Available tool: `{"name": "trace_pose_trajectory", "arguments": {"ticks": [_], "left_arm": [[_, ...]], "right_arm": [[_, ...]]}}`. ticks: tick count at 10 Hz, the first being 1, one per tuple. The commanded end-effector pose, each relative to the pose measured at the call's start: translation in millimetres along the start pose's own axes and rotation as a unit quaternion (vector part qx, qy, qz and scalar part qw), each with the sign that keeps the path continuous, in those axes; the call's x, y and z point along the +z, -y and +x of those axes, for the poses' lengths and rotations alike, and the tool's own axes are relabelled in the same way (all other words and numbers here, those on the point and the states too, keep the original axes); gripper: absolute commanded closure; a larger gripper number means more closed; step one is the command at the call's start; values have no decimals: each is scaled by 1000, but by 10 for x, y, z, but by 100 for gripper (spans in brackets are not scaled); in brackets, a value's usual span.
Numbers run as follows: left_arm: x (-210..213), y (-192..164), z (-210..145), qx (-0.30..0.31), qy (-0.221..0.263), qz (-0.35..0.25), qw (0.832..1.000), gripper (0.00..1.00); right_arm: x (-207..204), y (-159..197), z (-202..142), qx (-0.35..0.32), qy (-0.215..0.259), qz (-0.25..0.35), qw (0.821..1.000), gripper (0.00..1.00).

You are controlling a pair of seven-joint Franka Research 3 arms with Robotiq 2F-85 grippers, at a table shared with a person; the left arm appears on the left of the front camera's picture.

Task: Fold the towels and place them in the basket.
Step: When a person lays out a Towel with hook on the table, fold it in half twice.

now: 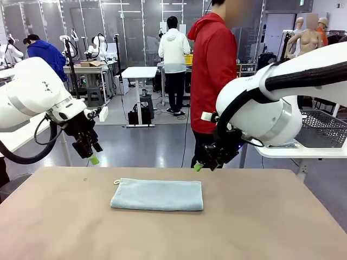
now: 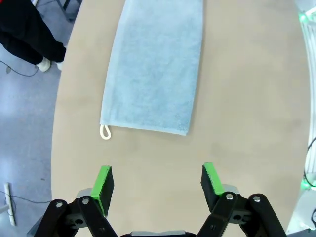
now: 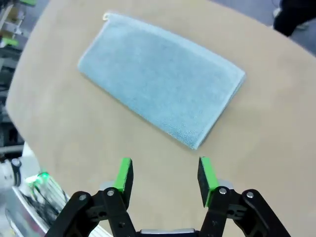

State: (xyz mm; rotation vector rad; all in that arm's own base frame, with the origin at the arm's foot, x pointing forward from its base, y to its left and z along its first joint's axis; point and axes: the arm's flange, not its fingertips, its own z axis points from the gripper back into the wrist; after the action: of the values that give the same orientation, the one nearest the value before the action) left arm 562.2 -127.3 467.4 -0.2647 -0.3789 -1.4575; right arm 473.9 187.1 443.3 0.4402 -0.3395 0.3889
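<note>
A pale blue-grey towel lies flat on the tan table, folded into a long rectangle, with a small white loop at its far left corner. My left gripper hangs open above the table's far left edge, empty; in the left wrist view the towel lies ahead of its fingers. My right gripper hovers open above the far edge, just right of the towel; in the right wrist view the towel lies ahead. The dark grey basket stands on a white side table at the right.
A person in a red hoodie stands at the table's far side, just behind my right gripper. The white side table with the basket sits off the table's right far corner. Bare tabletop surrounds the towel.
</note>
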Motion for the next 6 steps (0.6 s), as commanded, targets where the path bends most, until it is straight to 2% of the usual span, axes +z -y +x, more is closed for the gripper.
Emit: {"name": "trace_pose_trajectory", "arguments": {"ticks": [1, 3, 4, 6], "left_arm": [[9, 0, -70, -12, 23, -16, 1000, 11], [40, -73, -177, -15, 53, -29, 998, 11], [70, -87, -249, -12, 69, -34, 997, 11], [122, -161, -460, -25, 110, -45, 993, 11]], "right_arm": [[-127, 43, -84, -116, 13, 5, 993, 34], [-301, 224, -158, -168, -29, 28, 985, 34], [-350, 264, -178, -183, -29, 35, 982, 34], [-359, 249, -160, -164, -25, 54, 985, 34]]}}
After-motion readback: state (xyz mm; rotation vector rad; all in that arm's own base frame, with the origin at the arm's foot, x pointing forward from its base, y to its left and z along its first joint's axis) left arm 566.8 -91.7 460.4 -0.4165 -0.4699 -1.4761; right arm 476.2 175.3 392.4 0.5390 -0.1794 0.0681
